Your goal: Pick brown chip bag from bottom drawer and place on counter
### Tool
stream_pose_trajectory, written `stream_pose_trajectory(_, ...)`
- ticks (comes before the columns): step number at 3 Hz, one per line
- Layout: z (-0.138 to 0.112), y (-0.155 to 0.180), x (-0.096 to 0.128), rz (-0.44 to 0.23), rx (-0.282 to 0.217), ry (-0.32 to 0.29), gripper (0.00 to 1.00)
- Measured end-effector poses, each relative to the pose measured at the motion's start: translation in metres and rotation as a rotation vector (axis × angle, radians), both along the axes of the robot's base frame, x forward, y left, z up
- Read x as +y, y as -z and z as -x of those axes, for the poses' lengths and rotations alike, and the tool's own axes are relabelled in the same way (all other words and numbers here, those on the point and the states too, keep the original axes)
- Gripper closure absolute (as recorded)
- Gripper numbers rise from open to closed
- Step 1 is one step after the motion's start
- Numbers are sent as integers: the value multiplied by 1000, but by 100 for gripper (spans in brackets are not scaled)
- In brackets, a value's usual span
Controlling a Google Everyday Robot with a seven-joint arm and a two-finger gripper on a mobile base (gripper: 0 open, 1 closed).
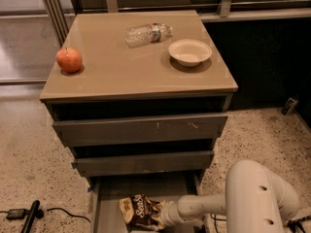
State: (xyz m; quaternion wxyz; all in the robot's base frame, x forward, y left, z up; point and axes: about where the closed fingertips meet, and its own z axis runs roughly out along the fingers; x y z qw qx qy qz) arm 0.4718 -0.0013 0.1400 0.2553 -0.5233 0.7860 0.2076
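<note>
The brown chip bag [140, 210] lies crumpled on the floor of the pulled-out bottom drawer [108, 212], white lettering up. My gripper [164, 217] reaches in from the right at the end of the white arm [209, 205] and touches the bag's right, tan-yellow end. The bag still rests low in the drawer. The beige counter [126, 67] tops the grey cabinet above.
On the counter are a red apple [69, 59] at the left, a plastic bottle [147, 34] lying at the back, and a cream bowl [190, 52] at the right. Two shut grey drawers [141, 129] overhang the open one. A black cable and tool [29, 216] lie on the floor at the left.
</note>
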Motion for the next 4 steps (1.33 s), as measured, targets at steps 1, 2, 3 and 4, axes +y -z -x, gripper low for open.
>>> stream_pose_trajectory(1, -5, -13, -14, -1, -23, 8, 100)
stream_pose_trajectory(2, -16, -43, -34, -34, -76, 0, 100)
stream_pose_trajectory(3, -24, -96, -69, -122, -159, -5, 100)
stream_pose_trajectory(4, -21, -130, -81, -197, -190, -39, 100)
